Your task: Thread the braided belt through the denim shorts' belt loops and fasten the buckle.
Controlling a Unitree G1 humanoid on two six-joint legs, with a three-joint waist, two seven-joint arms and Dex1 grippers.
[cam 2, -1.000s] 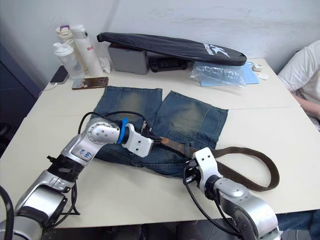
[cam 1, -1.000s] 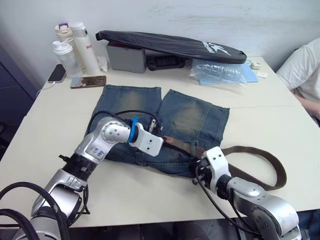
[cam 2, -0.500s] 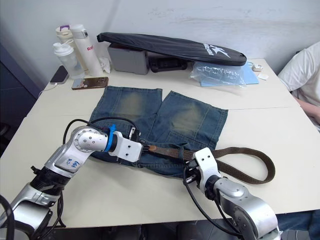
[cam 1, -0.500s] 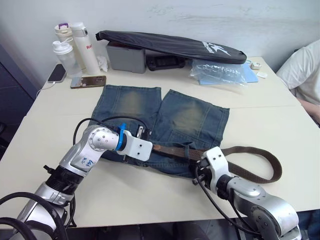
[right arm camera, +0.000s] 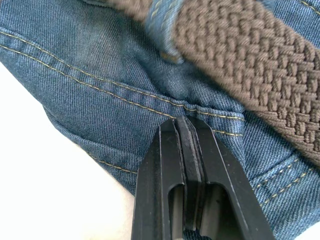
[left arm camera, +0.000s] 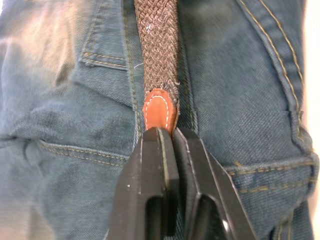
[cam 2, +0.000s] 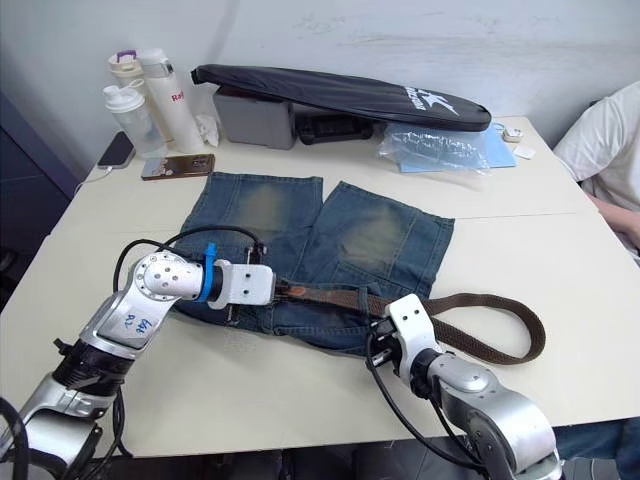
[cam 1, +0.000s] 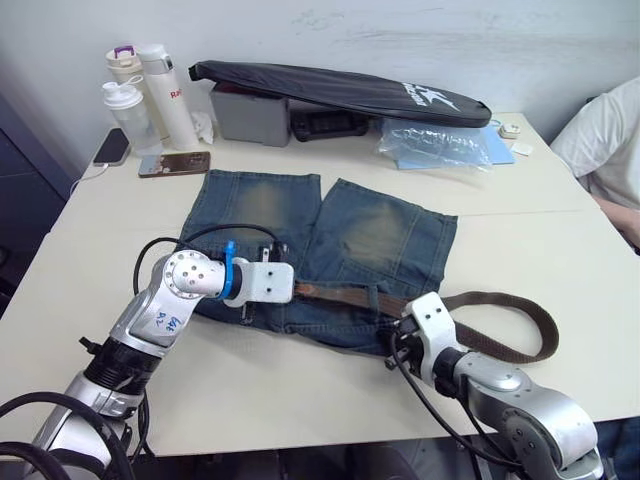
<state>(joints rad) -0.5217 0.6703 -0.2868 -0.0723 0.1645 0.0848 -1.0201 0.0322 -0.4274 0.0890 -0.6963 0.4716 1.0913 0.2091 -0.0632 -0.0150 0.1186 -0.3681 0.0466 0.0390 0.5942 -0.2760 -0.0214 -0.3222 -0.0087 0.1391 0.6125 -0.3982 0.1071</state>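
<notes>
- The left gripper (left arm camera: 167,137) has its two black fingers pressed together on the tan leather tip (left arm camera: 160,109) of the braided belt (cam 1: 345,296), pinching the very end of it over the waistband of the denim shorts (cam 1: 380,235).
- The right gripper (right arm camera: 185,131) is clamped on a fold of the denim at the shorts' near edge, just beside the belt, and looks to be holding the cloth steady.
- From the left gripper the belt runs flat along the waistband toward the right gripper, passing under at least one belt loop (right arm camera: 162,22), which the right wrist view shows crossing over the weave.
- Past the right gripper the rest of the belt leaves the shorts and lies in a long loose loop (cam 1: 520,330) on the table (cam 1: 520,240), curling back toward the waistband.
- My reading: threading is under way but far from finished. The tip has gone through part of the waistband, much of the strap is still loose on the table, and the buckle is not fastened; I cannot make out the buckle itself.
- The belt is a dark-brown woven strap, narrow and limp, with a stitched orange-tan end piece; the weave is coarse and slightly frayed where it meets the leather.
- The shorts are faded blue-grey denim with yellowish worn patches on both legs, spread flat in the middle of the table with the waistband nearest the robot and the legs pointing away.
</notes>
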